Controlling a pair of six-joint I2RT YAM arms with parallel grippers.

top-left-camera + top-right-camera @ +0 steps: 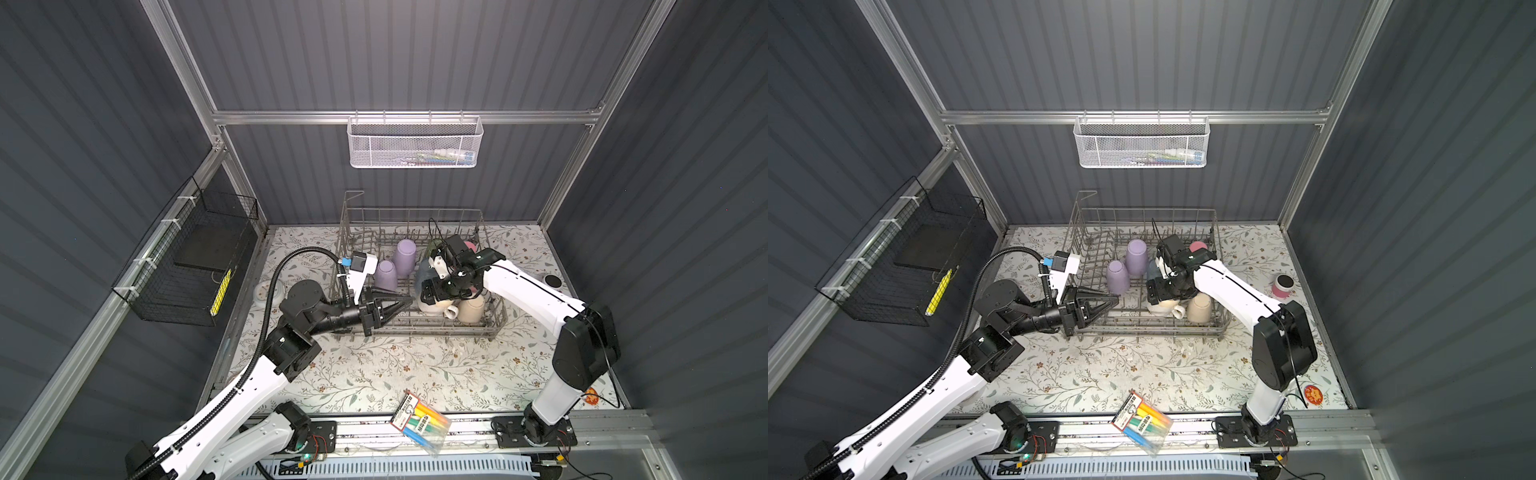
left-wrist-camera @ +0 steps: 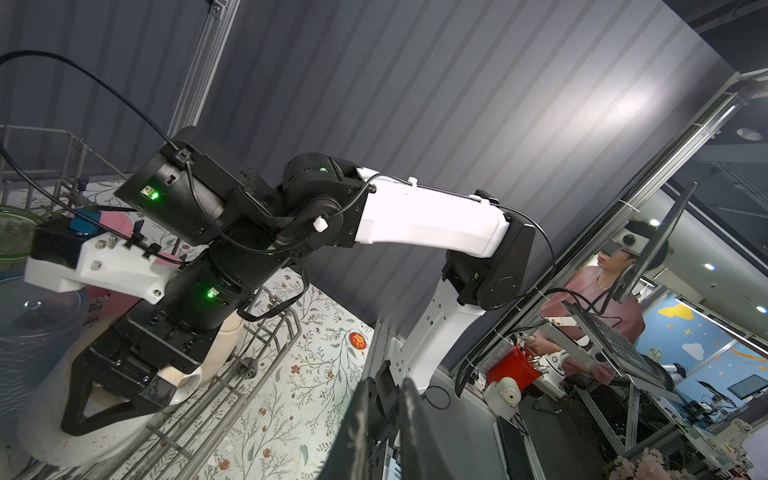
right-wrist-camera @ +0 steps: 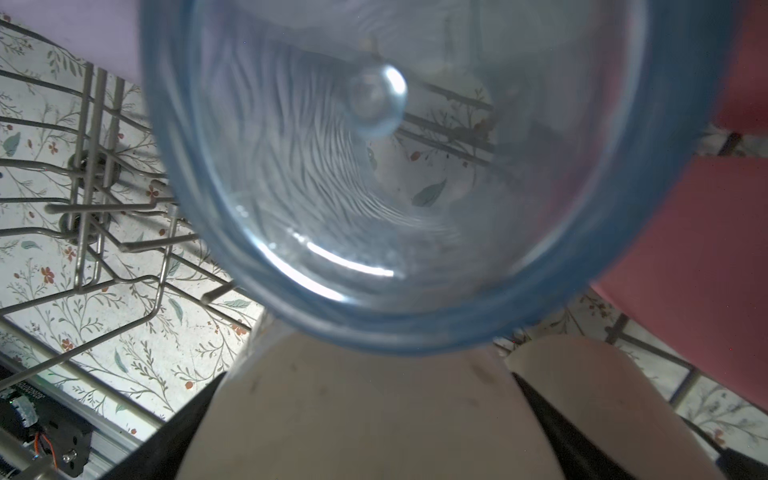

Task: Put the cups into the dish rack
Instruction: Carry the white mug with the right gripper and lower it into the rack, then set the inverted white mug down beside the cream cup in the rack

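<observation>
Wire tines and tall grey sides make up the dish rack [image 1: 415, 330], which sits toward the back of the floral table cover [image 1: 374, 365]. Seven cups are inside it. Two matte lilac cups [image 1: 405, 251] [image 1: 385, 274] stand mouth down, their long axes near upright and leaning slightly. Beside them are the translucent blue cup [image 3: 374, 187], a green tumbler [image 2: 12, 232], a pink cup [image 1: 1199, 246], the glossy cream mug [image 1: 432, 307] and a beige cup [image 1: 471, 311].

The right wrist view looks straight onto the blue cup's round base, showing its central nub and rippled wall, so that cup is bottom up. The mug's handle points toward the beige cup.

An eighth cup, pink [image 1: 1283, 286], stands on the cover outside the rack's right end. It is plain in one top view, while the right arm covers much of its side in the other.

The left gripper [image 1: 407, 300] lies level over the rack's near left part, its triangular fingers brought together on nothing. The right gripper [image 3: 370, 374] spreads its jaws wide astride the mug. Whether they press on it I cannot tell.
</observation>
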